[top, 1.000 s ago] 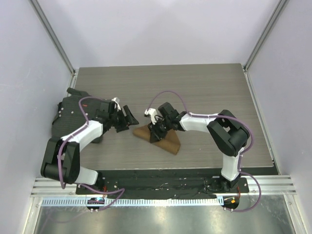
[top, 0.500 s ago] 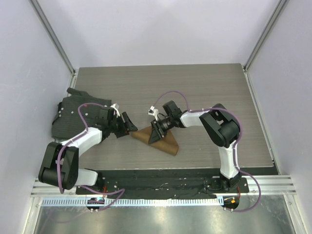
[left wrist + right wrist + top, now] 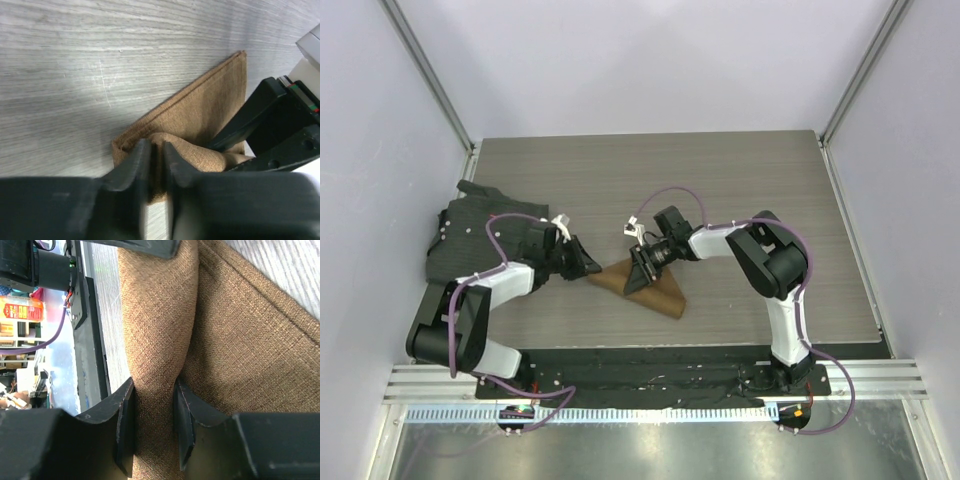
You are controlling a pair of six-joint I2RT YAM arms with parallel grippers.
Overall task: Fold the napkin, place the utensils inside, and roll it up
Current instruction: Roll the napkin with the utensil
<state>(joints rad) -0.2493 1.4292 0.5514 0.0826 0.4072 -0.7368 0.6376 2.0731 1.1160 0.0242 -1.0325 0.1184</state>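
Rolling stage. The tan napkin (image 3: 658, 292), folded to a triangle at the centre of the table (image 3: 740, 170), lies flat toward 1 o'clock, and its 7 o'clock edge is rolled into a tube. The right gripper (image 3: 638, 271) clamps the tube mid-length. The left gripper (image 3: 588, 266), at 9 o'clock, nips the tube's end, jaws narrow. No utensil shows. The next move likely calls for the right gripper to take a new hold on the tube, keeping it tight.

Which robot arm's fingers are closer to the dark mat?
Left. The left fingers pinch the napkin a little to the right of the dark mat; the right fingers grip the napkin farther right.
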